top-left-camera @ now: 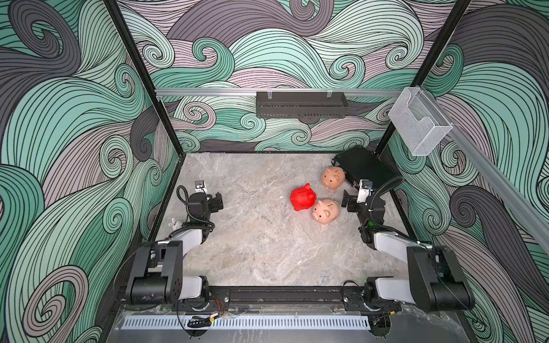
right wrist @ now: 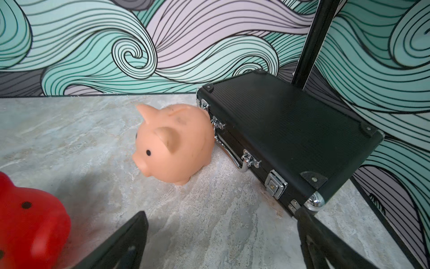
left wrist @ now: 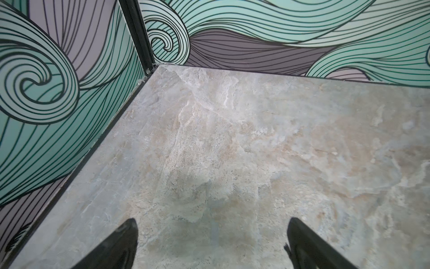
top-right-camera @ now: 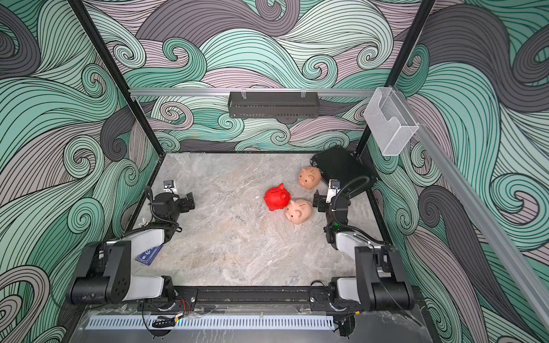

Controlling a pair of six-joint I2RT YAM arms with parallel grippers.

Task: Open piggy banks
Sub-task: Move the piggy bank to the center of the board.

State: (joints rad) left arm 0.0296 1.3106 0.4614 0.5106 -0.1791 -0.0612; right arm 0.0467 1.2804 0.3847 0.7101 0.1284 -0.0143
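Work looks unstarted: on the marble table [top-left-camera: 252, 252], by the black case [top-left-camera: 364, 166] at far right, red piggy bank [top-left-camera: 302, 197], far peach piggy bank [top-left-camera: 333, 177] and near peach piggy bank [top-left-camera: 326, 210] stand upright, untouched. Left gripper [left wrist: 211, 227] and right gripper [right wrist: 222, 216] gape wide, empty.

You have a grey marble tabletop [top-left-camera: 252, 252] with a flat black case [top-left-camera: 364, 166] lying closed in its two o'clock corner, silver latches along its side. At twelve o'clock a black perforated tray [top-left-camera: 300, 104] hangs on the back wall. Higher, at two o'clock, sits a clear mesh holder [top-left-camera: 419, 124]. A blue card [top-right-camera: 148, 255] lies at eight o'clock.
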